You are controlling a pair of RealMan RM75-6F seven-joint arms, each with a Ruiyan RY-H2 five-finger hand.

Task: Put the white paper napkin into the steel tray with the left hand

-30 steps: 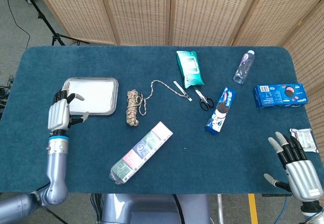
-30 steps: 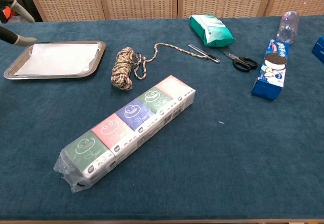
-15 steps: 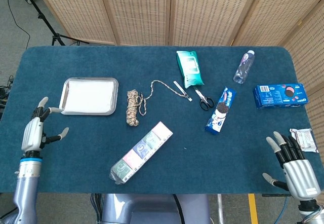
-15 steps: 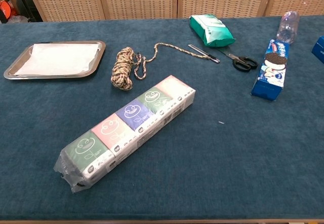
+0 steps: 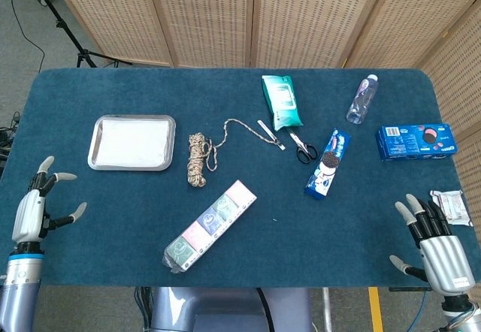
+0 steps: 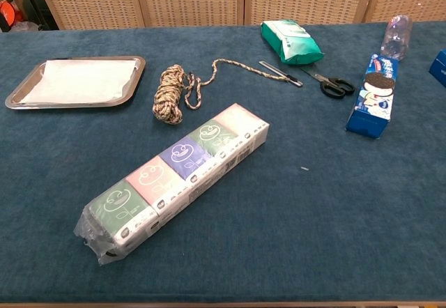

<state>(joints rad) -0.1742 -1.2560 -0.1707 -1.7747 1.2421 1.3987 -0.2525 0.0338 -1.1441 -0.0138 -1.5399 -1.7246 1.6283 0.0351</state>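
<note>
The white paper napkin (image 5: 131,140) (image 6: 80,81) lies flat inside the steel tray (image 5: 95,137) (image 6: 136,71) at the left of the blue table. My left hand (image 5: 34,208) is open at the table's near left edge, well short of the tray, holding nothing. My right hand (image 5: 438,245) is open too, fingers spread, at the near right corner. Neither hand shows in the chest view.
A coiled rope (image 5: 198,158) lies right of the tray, a long tissue multipack (image 5: 210,225) nearer the front. Further right are a green wipes pack (image 5: 280,101), scissors (image 5: 303,149), an Oreo sleeve (image 5: 328,163), a bottle (image 5: 362,98), a blue Oreo box (image 5: 415,140) and a small packet (image 5: 451,205).
My left hand has drawn back from the tray's left edge toward the near left edge of the table, leaving the chest view. The napkin stays in the tray. The right hand barely moved.
</note>
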